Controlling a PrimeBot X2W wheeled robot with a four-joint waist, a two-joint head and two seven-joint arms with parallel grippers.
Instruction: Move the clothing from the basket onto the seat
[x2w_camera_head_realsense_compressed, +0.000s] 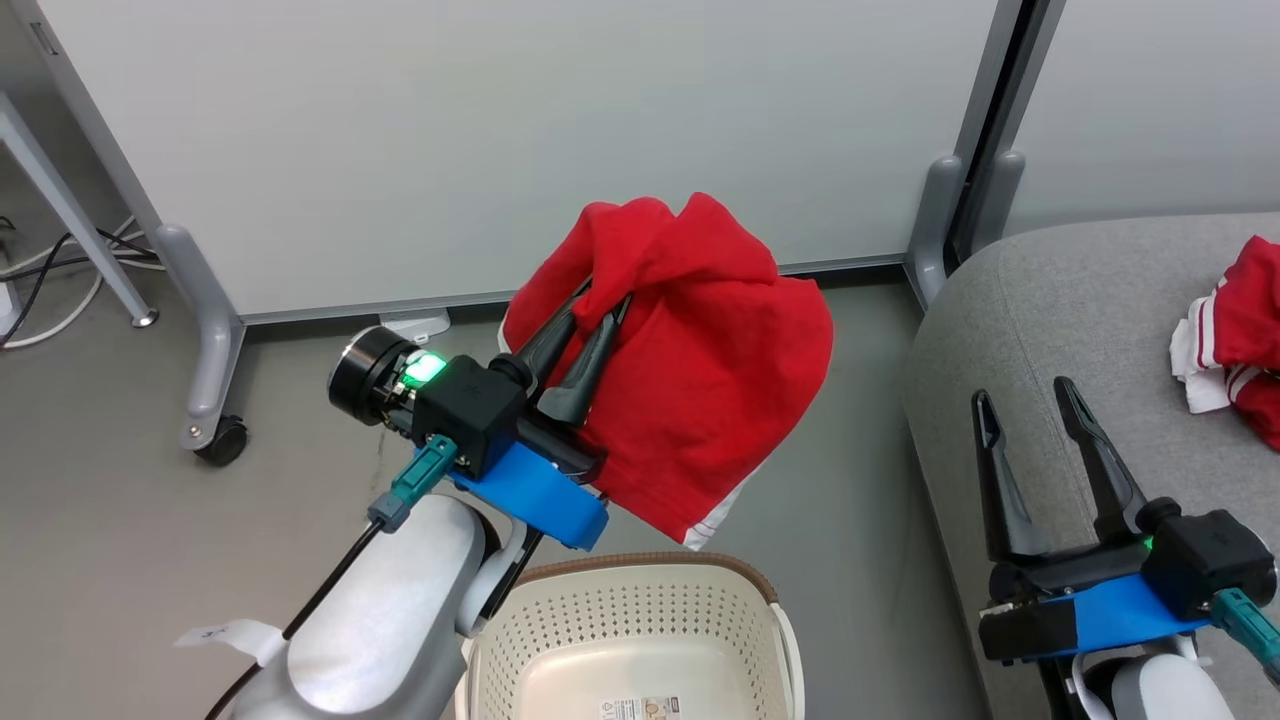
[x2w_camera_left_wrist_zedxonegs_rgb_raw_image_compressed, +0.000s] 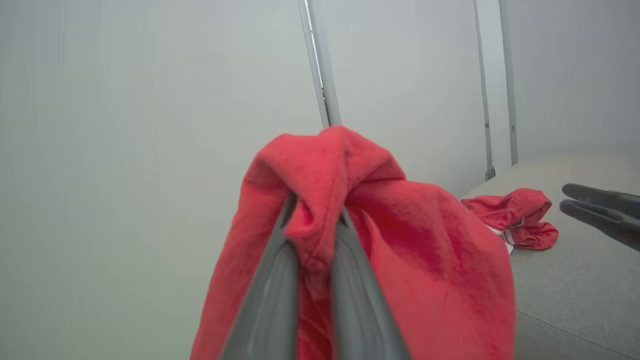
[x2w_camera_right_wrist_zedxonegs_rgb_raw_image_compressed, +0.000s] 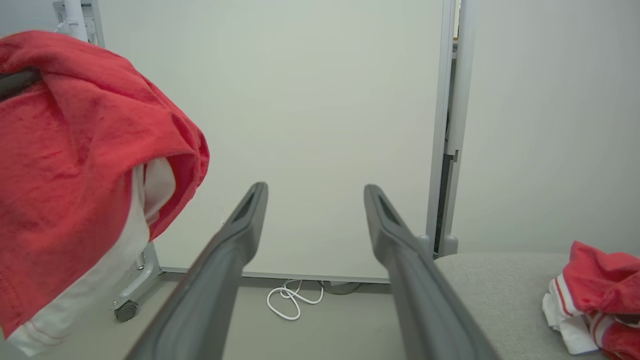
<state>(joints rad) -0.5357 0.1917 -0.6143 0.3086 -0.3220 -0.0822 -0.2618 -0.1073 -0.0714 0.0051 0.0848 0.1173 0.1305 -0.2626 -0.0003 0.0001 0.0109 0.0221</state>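
Your left gripper (x2w_camera_head_realsense_compressed: 598, 312) pinches the red garment (x2w_camera_head_realsense_compressed: 720, 400); your right gripper (x2w_camera_head_realsense_compressed: 1025, 398) is spread apart. Next, grip it with the right gripper too.

1. Bright, even light is filling all views, leaving only faint shadows on the floor (x2w_camera_head_realsense_compressed: 120, 520).
2. Soft glare is shining off the pale forearm (x2w_camera_head_realsense_compressed: 380, 610).
3. The left wrist view is looking hazy, with the near fingers (x2w_camera_left_wrist_zedxonegs_rgb_raw_image_compressed: 270, 310) blurring.

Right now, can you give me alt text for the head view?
The left gripper is shut on a red garment held above the cream basket. The right gripper hovers open by the grey sofa, where a second red-and-white garment lies.
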